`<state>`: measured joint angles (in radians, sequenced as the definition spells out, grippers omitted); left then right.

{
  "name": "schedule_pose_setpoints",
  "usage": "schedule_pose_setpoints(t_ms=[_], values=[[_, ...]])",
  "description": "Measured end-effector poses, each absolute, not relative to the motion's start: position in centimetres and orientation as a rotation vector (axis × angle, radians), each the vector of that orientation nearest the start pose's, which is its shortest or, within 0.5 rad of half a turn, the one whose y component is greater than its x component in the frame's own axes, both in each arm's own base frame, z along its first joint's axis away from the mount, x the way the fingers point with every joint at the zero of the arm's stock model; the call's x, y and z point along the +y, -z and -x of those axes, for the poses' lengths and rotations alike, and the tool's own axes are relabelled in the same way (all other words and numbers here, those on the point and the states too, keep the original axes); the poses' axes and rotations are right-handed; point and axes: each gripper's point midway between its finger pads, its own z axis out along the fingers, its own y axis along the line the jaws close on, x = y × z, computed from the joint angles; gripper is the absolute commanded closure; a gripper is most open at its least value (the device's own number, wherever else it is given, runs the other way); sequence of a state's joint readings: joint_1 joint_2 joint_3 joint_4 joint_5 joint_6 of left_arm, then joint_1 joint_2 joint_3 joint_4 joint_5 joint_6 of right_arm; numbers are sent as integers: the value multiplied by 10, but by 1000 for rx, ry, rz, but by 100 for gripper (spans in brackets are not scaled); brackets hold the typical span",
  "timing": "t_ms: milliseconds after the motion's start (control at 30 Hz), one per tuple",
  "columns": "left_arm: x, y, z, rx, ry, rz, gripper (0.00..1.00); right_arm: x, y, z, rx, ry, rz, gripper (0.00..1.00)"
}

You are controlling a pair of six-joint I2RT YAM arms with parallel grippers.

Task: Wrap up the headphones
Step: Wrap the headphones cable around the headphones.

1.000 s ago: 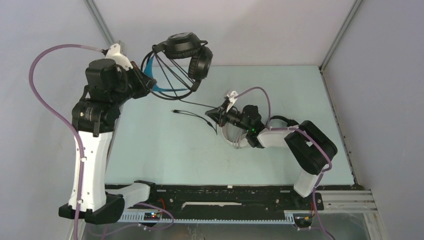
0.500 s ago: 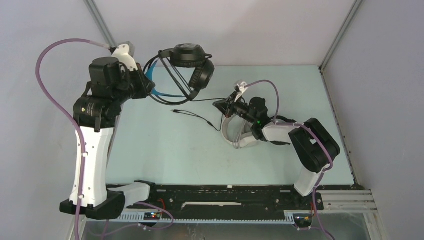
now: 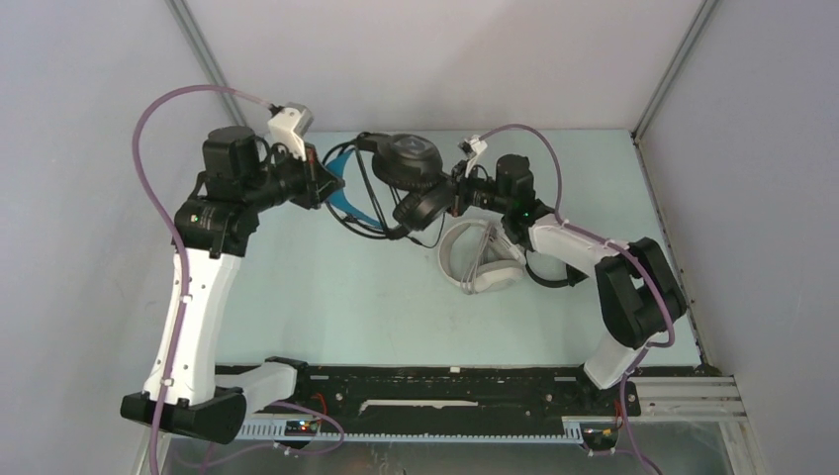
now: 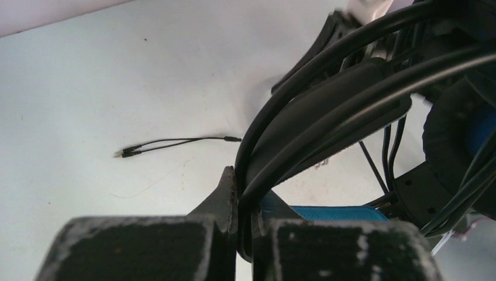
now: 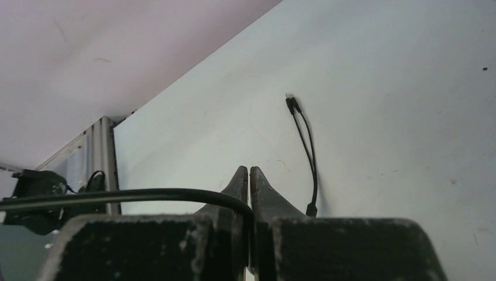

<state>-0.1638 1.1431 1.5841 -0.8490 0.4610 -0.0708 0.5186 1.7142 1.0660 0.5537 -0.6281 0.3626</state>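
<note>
My left gripper (image 3: pixel 325 186) is shut on the headband of the black headphones with the blue band (image 3: pixel 406 163) and holds them in the air at the back of the table. In the left wrist view the jaws (image 4: pixel 244 193) clamp the black band and several cable loops beside the blue padding (image 4: pixel 327 212). My right gripper (image 3: pixel 458 193) is shut on the thin black cable (image 5: pixel 128 196), close to the lower ear cup. The cable's split plug end (image 5: pixel 301 132) lies on the table. The white-grey headphones (image 3: pixel 478 259) lie under the right arm. The smaller all-black pair is partly in view under the right arm.
Pale blue table top (image 3: pixel 317 287) with grey walls at the back and both sides. A black rail (image 3: pixel 425 386) runs along the near edge by the arm bases. A purple hose loops from each arm.
The left arm has swung the headphones right and lower, toward the middle. The right gripper has moved up and back from near the white-grey headphones to the ear cups, carrying the cable.
</note>
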Motion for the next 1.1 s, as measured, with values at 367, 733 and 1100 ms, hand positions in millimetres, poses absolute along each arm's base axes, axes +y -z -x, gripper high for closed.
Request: schedule_pose_setpoints(t_ms=[367, 733, 1100], values=[[-144, -340, -288, 1857, 502, -774, 100, 316, -262, -348, 1826, -1290, 760, 100], [-162, -334, -288, 1581, 286, -1236, 100, 311, -301, -282, 1965, -1443, 903, 100], [-181, -341, -288, 1399, 95, -1418, 100, 317, -325, -249, 2024, -1734, 848, 97]])
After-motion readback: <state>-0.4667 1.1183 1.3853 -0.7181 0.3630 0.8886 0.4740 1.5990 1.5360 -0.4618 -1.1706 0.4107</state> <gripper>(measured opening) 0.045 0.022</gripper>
